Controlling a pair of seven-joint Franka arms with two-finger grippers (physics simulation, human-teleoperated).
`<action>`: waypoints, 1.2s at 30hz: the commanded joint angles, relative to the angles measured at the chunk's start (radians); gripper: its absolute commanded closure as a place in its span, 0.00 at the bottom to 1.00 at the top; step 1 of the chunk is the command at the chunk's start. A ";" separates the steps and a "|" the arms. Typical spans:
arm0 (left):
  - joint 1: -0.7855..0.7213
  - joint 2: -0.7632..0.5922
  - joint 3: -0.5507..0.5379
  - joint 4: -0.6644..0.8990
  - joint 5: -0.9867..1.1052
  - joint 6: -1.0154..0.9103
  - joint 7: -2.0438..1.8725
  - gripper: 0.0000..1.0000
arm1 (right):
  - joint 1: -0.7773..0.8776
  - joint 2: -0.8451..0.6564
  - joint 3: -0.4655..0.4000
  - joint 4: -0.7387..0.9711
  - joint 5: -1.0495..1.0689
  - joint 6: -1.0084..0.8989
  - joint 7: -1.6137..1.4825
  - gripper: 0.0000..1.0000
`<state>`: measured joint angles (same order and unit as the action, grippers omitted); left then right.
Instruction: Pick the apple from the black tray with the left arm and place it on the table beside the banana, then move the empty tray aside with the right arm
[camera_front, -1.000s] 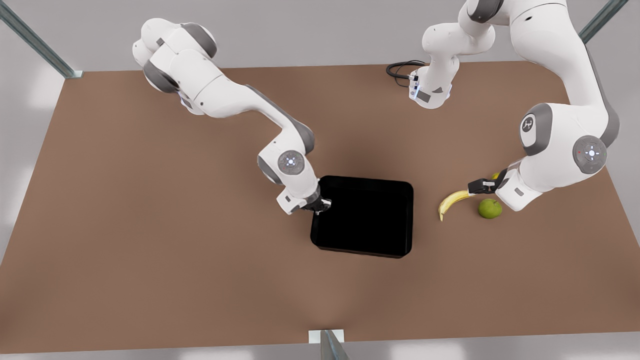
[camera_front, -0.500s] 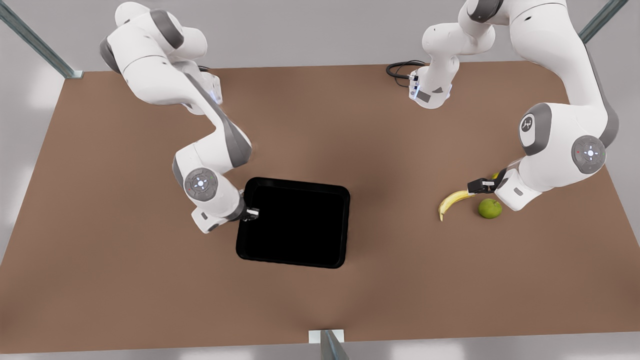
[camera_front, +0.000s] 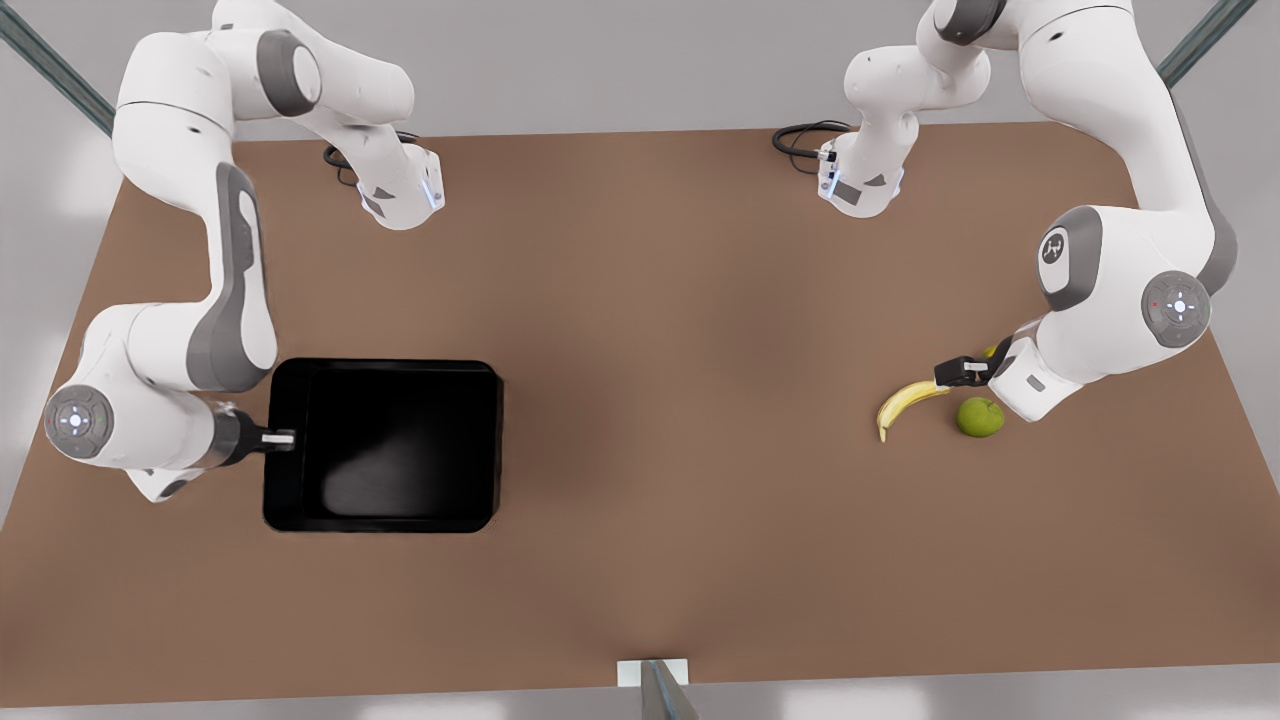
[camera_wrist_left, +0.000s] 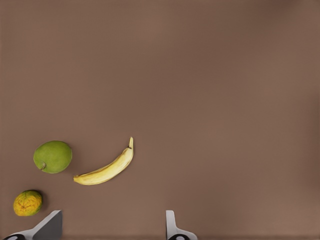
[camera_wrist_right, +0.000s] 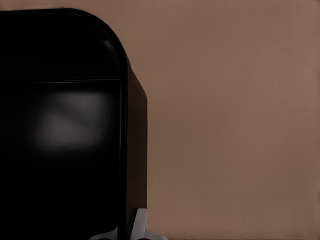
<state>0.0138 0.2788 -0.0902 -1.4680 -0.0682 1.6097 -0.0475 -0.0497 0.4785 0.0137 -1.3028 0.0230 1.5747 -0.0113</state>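
The empty black tray is held above the table at the front view's left. My right gripper is shut on the rim of its left side; in the right wrist view that rim runs down between the right gripper's fingertips. The apple rests on the table at the front view's right, just right of the banana. My left gripper hovers open above them, holding nothing. Its wrist view shows the apple and banana apart from the left gripper.
A small orange-yellow fruit lies close to the apple, partly behind the left gripper in the front view. Black cables sit at the table's back edge. A metal post stands at the front edge.
My right arm has carried the tray above the table from the middle toward the front view's left. The left arm, apple and banana have stayed still.
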 joint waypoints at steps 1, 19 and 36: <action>0.000 -0.001 0.000 0.000 0.001 -0.001 -0.003 0.00 | -0.001 -0.001 -0.043 0.008 0.011 -0.051 -0.753 0.88; -0.009 -0.001 0.000 -0.005 0.001 -0.001 -0.014 0.00 | -0.015 0.189 -0.162 0.011 0.021 0.179 -0.791 0.88; -0.048 0.008 0.003 0.012 0.062 0.013 -0.061 0.00 | 0.151 -0.080 -0.130 0.063 0.069 0.127 -0.033 0.00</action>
<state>-0.0338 0.2879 -0.0872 -1.4555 -0.0217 1.6202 -0.0784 0.1015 0.4018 -0.1135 -1.2446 0.0886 1.6703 -0.4469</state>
